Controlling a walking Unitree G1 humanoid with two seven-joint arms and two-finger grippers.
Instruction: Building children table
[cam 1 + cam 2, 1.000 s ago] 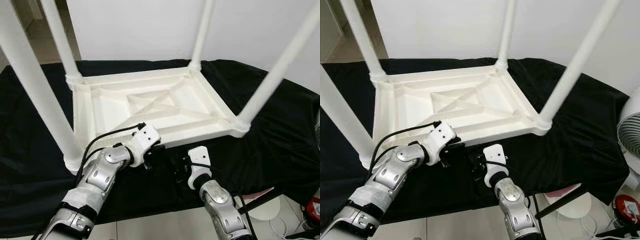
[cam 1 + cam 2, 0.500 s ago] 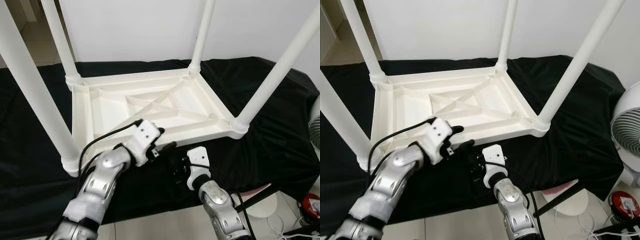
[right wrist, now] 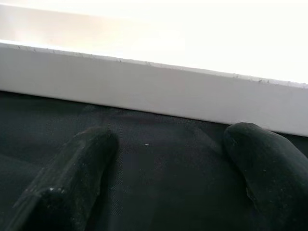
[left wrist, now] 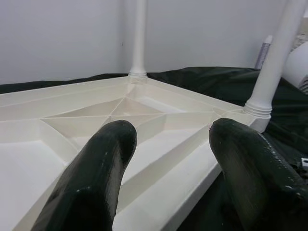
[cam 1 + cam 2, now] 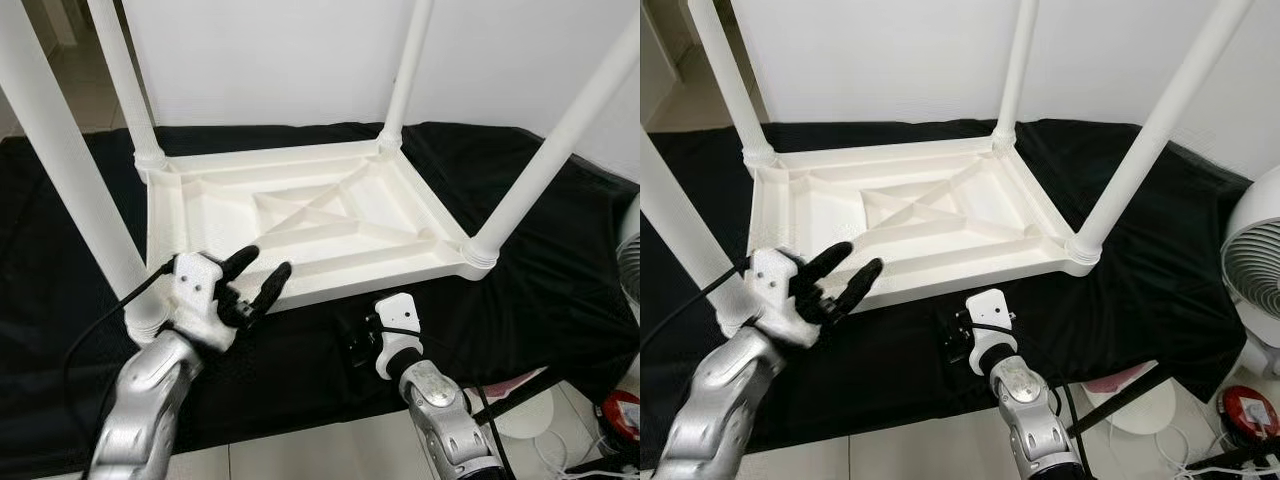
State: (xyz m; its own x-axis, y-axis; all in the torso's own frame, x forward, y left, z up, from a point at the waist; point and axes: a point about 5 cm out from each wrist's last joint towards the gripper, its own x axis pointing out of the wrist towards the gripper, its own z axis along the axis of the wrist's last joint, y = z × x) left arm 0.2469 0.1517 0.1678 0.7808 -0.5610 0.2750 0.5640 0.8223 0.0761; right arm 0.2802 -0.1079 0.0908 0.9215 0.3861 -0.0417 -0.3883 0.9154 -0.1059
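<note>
Lying upside down on the black cloth (image 5: 560, 270), the table (image 5: 300, 215) is exposing its legs; left gripper (image 5: 255, 280) and right gripper (image 3: 168, 168) are hovering spread and empty, probably near its front edge.

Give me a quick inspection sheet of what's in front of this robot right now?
Surface: black cloth under everything.
Job's things: white children's table lying upside down, four legs up.
Clutter: nothing seen on the cloth.
Grippers: left pincer open, raised by the table's near edge; right pincer open, low on the cloth facing that edge.
Cables: black cable along the left arm; white cords on the floor.
Surroundings: white wall, white fan, red object on the floor.
</note>
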